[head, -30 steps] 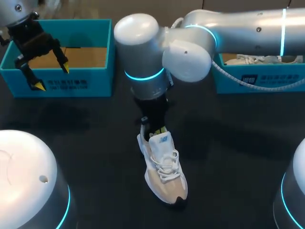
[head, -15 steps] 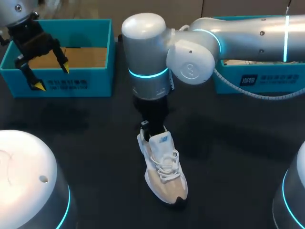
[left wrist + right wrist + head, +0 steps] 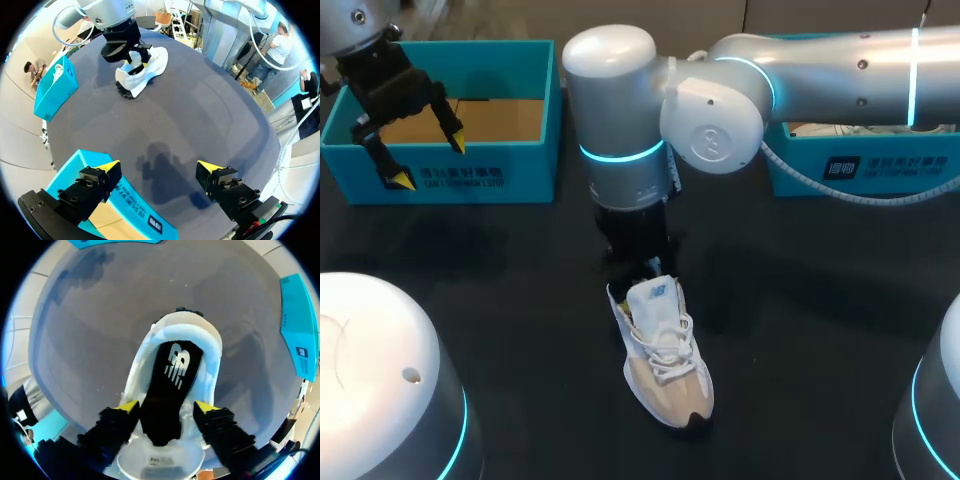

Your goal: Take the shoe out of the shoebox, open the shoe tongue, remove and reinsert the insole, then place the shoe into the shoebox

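Observation:
A white and beige sneaker (image 3: 665, 350) stands on the dark table's middle, toe toward the front edge. My right arm reaches in to the middle, and its gripper (image 3: 638, 262) hangs just over the heel. In the right wrist view the right gripper (image 3: 166, 407) is open, its yellow tips on either side of the black insole (image 3: 170, 385) that lies inside the sneaker (image 3: 210, 340). My left gripper (image 3: 428, 162) stands open and empty over the front wall of the left shoebox (image 3: 450, 175). From the left wrist, the left gripper (image 3: 159, 166) looks across at the sneaker (image 3: 142, 72).
A second teal shoebox (image 3: 860, 170) with another white shoe (image 3: 850, 125) in it stands at the back right, behind my right arm. The left shoebox shows a bare brown floor. My arms' white bases fill both front corners.
My right gripper was shut down inside the shoe's heel opening; it has opened and drawn back slightly above the heel. The left arm has kept still.

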